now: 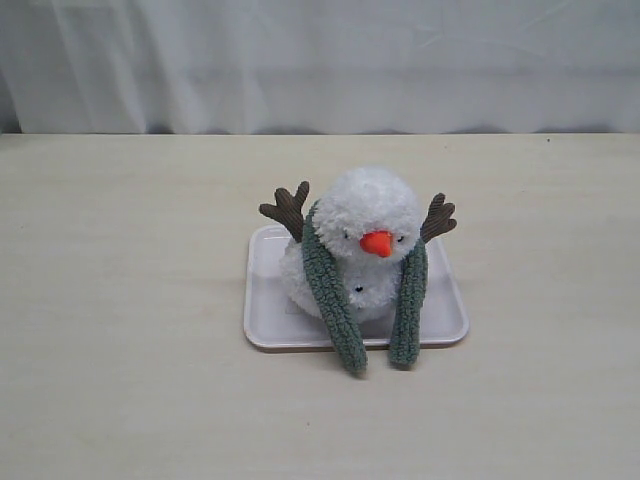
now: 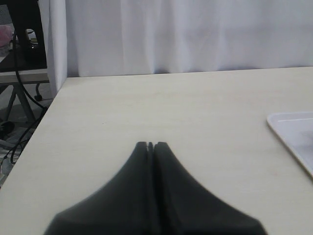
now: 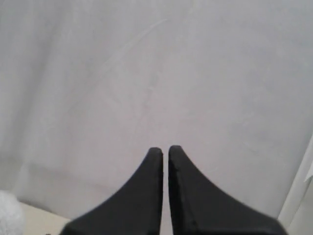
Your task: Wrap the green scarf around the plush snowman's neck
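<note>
My left fingers (image 2: 145,148) are clenched tip to tip with nothing between them, hovering over the pale tabletop (image 1: 120,300), and one corner of the white tray (image 1: 262,322) shows off to the side in that wrist view. My right fingers (image 3: 157,157) are pressed shut too, holding nothing, and point at the white curtain (image 1: 320,60). In the exterior view, nearest the camera, both ends of the green scarf (image 1: 335,300) reach over the tray's front rim, their tips lying on the tabletop. From there the two strips run up the front of the plush snowman (image 1: 365,205), one on each side of its orange nose (image 1: 377,243), and go out of sight behind the neck, so the scarf hangs draped rather than crossed. The snowman sits on the tray, its brown twig arms (image 1: 288,210) sticking up on either side of the head. Behind it the tabletop runs back to the curtain.
</note>
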### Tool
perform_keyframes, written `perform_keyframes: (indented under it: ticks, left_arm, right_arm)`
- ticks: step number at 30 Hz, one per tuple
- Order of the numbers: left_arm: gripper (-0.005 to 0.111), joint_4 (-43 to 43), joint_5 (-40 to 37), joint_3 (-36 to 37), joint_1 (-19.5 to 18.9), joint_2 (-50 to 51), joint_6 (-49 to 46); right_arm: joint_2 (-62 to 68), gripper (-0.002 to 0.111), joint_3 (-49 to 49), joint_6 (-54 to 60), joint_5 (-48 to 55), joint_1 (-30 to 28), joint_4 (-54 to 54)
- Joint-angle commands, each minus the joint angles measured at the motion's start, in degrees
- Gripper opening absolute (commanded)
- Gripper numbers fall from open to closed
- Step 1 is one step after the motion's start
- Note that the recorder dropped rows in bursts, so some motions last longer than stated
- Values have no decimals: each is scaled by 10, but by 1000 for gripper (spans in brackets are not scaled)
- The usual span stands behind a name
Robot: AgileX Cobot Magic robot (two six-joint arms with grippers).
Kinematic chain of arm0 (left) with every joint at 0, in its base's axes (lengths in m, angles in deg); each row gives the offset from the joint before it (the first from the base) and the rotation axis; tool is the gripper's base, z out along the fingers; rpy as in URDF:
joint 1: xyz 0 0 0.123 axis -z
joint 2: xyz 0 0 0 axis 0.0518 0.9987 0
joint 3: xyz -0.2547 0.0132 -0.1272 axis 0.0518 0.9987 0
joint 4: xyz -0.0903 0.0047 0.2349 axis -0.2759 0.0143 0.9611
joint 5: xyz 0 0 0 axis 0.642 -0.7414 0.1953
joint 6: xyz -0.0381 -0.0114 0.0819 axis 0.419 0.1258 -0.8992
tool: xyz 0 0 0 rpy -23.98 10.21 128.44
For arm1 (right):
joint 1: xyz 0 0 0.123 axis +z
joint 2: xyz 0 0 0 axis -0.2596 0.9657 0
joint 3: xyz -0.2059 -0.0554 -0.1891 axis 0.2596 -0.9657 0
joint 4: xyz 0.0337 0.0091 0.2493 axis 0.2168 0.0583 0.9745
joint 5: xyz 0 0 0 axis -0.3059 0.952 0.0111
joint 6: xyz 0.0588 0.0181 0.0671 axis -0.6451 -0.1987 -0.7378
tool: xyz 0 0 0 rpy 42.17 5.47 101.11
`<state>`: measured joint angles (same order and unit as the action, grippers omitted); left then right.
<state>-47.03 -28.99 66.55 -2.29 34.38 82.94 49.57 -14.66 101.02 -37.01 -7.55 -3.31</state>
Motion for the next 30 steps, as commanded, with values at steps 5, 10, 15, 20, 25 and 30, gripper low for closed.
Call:
perform_keyframes:
  ticks: [5,10,15,20,25,30]
  left_arm:
    - [0,-2,6,2,-3,-1,1]
    - [0,-2,6,2,-3,-1,1]
    - [0,-2,6,2,-3,-1,1]
    - [0,-2,6,2,-3,-1,1]
    - [0,-2,6,2,-3,-1,1]
    - [0,-2,6,2,-3,-1,1]
  right_arm:
    - [-2,4,-55,0,12,0,-4]
    - [-2,4,-57,0,43,0,-4]
    - [-2,4,-68,0,43,0,-4]
    - [-2,4,-80,0,75,0,-4]
    - [-2,4,-80,0,81,0,-4]
    - [-2,4,-80,0,95,0,-4]
